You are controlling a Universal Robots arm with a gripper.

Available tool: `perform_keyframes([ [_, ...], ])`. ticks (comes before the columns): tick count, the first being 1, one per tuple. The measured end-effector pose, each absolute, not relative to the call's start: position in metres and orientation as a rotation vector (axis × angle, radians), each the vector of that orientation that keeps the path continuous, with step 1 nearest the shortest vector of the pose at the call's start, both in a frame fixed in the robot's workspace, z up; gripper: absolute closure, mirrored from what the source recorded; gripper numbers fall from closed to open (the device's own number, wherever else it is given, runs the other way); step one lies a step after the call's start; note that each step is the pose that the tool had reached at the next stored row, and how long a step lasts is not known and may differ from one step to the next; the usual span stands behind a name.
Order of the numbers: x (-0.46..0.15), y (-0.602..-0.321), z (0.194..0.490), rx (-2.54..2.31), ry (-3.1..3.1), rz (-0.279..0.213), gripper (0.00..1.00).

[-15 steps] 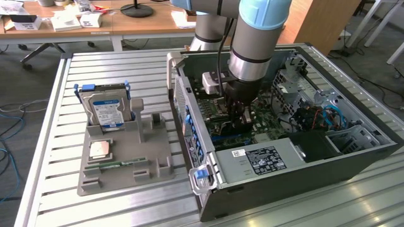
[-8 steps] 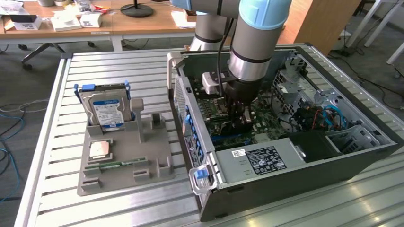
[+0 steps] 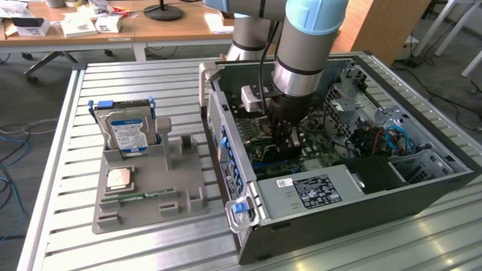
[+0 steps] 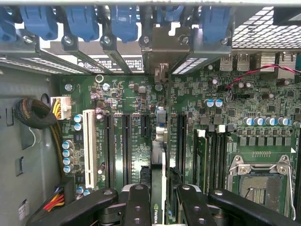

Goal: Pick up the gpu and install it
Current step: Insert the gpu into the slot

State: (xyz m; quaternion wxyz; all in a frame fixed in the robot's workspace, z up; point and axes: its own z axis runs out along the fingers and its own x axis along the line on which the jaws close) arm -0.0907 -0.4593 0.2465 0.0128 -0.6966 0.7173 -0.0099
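So the pickup part looks done. The gripper (image 4: 159,200) is clamped on the gpu (image 4: 159,165), which you see edge-on in the wrist view as a thin upright card pinched between the two black fingers (image 4: 137,202), with its metal bracket end reaching toward the back-panel slot covers (image 4: 113,44).

In the exterior view the arm (image 3: 305,51) is reaching straight down into the open computer case (image 3: 339,197), which lies on its side on the slatted table (image 3: 121,76). The gripper (image 3: 286,141) sits low over the motherboard (image 3: 260,144), in the middle of the case.

As for install progress, the card stands right over the expansion slots (image 4: 126,146) on the motherboard (image 4: 263,108), lined up along them, next to the white slot (image 4: 88,146) and the black ones. I can't tell whether the edge connector is fully seated or just resting on the slot, since the card's own body hides the contact. My guess is you're mid-insertion, with the seating and letting go not yet finished.

Over on the exterior view's left, the grey parts tray (image 3: 192,195) has the hard drive (image 3: 128,129) standing up at its far end and the RAM stick (image 3: 139,196) lying near the front, both untouched and well away from the case.
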Motion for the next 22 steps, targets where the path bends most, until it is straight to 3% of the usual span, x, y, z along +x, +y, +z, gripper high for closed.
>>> perform_keyframes([
  [22,-0.0906,-0.4595,0.2447,-2.17,2.234,-0.033,0.74],
])
